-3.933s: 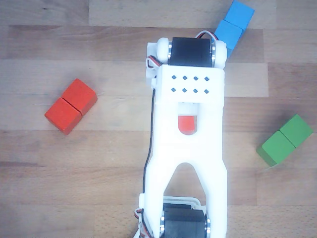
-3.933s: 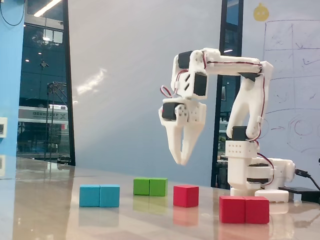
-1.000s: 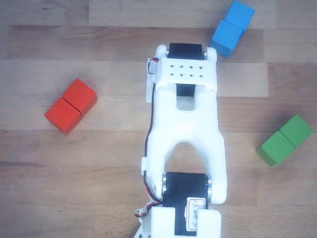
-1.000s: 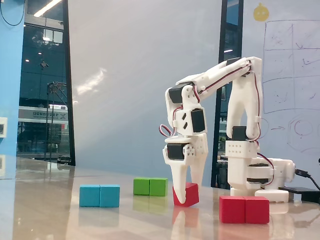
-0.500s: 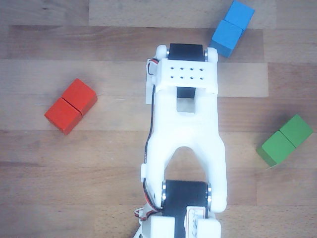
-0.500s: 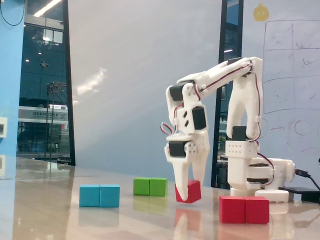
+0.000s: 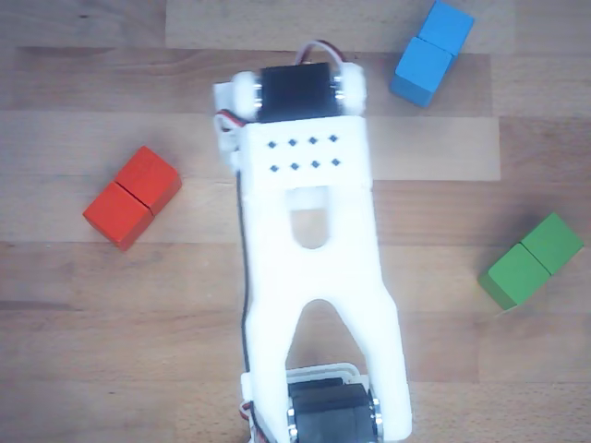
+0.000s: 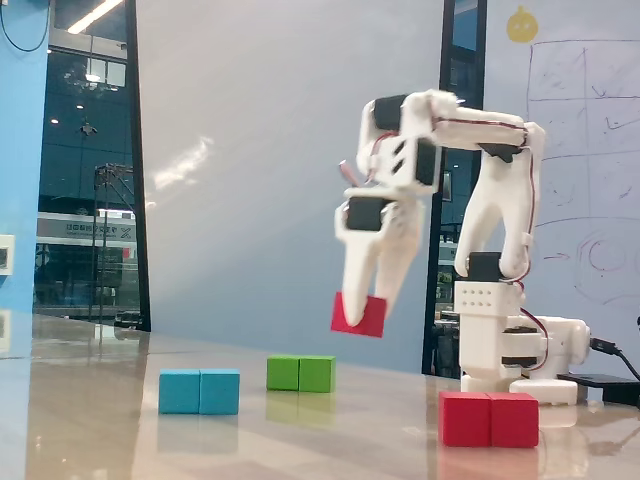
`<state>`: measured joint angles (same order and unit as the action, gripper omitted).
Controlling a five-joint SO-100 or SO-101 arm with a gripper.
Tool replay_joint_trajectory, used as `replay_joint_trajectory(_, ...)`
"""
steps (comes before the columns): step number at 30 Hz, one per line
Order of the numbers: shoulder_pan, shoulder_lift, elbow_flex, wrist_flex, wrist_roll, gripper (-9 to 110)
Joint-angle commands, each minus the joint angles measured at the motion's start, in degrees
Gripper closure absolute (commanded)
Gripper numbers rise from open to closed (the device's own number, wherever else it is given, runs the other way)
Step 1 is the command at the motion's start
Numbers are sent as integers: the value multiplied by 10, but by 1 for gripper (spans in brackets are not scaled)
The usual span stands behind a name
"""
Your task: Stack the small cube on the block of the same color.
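In the fixed view my gripper (image 8: 362, 308) points down and is shut on the small red cube (image 8: 359, 315), holding it well above the table. The red block (image 8: 489, 419), two cubes long with a seam, lies on the table at the front right, below and to the right of the cube. In the other view the red block (image 7: 132, 197) lies at the left, and the white arm (image 7: 309, 240) fills the middle. The gripper and the small cube are hidden under the arm in that view.
A blue block (image 8: 199, 391) lies at the front left and a green block (image 8: 301, 373) behind it. In the other view the blue block (image 7: 430, 52) is top right and the green block (image 7: 531, 260) is at the right. The arm's base (image 8: 510, 350) stands at the right.
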<state>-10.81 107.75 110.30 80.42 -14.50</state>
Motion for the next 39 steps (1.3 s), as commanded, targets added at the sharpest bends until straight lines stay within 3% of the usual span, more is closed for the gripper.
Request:
replay_joint_trajectory(1, -77, 47, -83, 9, -2, 88)
replay_joint_trajectory(17, -372, 60, -164, 60, 6, 88)
replay_joint_trajectory(39, -324, -103, -163, -21, -2, 88)
